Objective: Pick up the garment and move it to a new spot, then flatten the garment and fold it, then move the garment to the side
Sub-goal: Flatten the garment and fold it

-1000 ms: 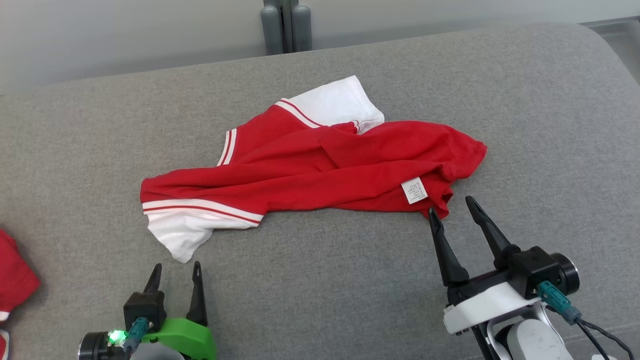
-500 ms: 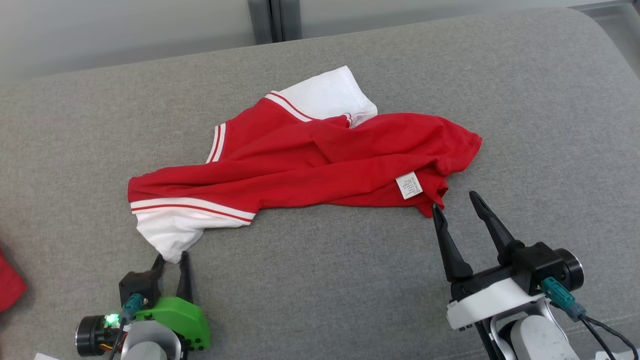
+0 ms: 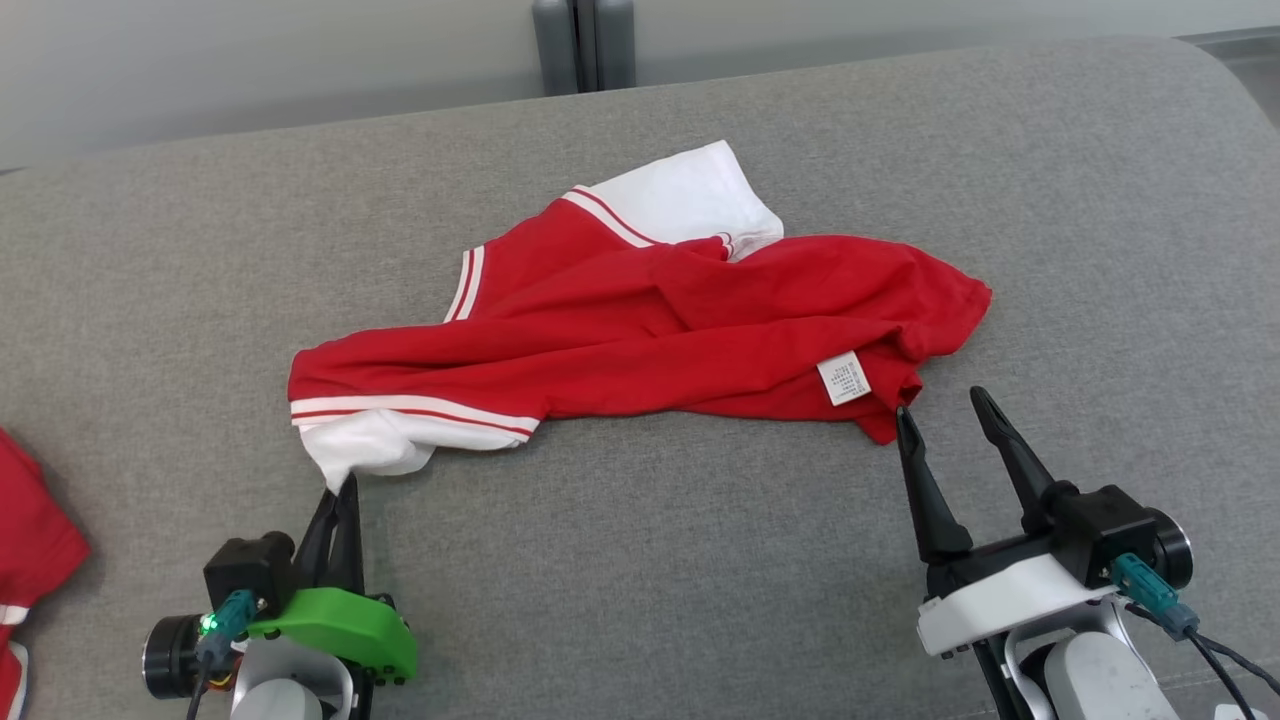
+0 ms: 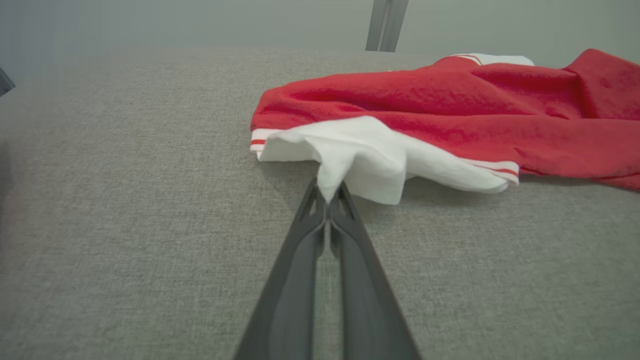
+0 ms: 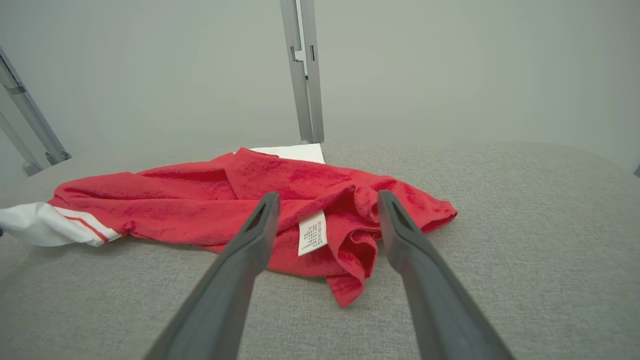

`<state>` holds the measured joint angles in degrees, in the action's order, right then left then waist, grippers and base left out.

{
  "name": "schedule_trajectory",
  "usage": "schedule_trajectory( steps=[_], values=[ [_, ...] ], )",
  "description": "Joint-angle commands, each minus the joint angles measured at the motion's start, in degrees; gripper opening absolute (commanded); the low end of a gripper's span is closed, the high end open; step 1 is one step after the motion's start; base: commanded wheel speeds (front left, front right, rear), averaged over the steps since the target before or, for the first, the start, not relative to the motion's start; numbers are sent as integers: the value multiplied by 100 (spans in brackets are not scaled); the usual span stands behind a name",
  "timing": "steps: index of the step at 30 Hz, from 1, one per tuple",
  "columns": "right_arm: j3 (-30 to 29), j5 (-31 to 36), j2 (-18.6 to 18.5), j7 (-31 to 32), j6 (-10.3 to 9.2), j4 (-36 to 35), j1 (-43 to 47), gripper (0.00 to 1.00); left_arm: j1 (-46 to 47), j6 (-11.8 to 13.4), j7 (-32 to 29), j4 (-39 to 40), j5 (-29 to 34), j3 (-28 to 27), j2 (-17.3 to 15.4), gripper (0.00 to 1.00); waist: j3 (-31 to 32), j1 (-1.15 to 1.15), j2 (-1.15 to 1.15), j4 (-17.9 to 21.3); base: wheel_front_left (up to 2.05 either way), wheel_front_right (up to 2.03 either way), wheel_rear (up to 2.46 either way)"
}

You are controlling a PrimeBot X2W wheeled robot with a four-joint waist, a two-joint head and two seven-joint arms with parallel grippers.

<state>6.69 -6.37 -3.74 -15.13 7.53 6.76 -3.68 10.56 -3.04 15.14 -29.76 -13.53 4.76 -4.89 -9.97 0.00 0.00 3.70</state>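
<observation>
In the head view, a red T-shirt [image 3: 640,340] with white sleeves lies crumpled across the middle of the grey fabric-covered surface [image 3: 700,570]. At the lower left, the left gripper [image 3: 342,490] has its fingers pressed together on the tip of the near white sleeve [image 3: 375,445], which is drawn to a point. At the lower right, the right gripper [image 3: 942,402] is spread, its tips just beside the shirt's near right hem corner. A white care label [image 3: 843,378] lies face-up close to that corner. A second red garment [image 3: 35,540] pokes in at the left edge, well apart.

In the left wrist view, the two fingers meet with a pinch of white sleeve fabric between their tips. The rest of the shirt stretches away to the right.

In the right wrist view, the fingers stand wide apart, framing the label and the bunched hem corner. They do not touch the cloth. A grey upright post [image 5: 302,75] rises behind the surface.
</observation>
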Motion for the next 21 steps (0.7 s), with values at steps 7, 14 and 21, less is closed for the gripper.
schedule_trajectory(
  steps=[7, 14, 21],
  values=[
    [-419, -282, 23, -1, -7, 621, -468, 100, -142, -115, 0, 619, 91, -127, 8, 0, -59, 0, 0, -206, 0, 0, 0],
    [-380, -743, -4, -1, -5, 1629, -1140, 100, -11, -172, 0, 702, 169, -69, 62, 0, -122, 0, 0, -301, 0, 0, 0],
    [-170, -1135, -118, -1, -5, 2139, -1431, 100, 58, -228, 0, 705, 216, -46, 90, 0, -120, 0, 0, -400, 0, 0, 0]
  ],
)
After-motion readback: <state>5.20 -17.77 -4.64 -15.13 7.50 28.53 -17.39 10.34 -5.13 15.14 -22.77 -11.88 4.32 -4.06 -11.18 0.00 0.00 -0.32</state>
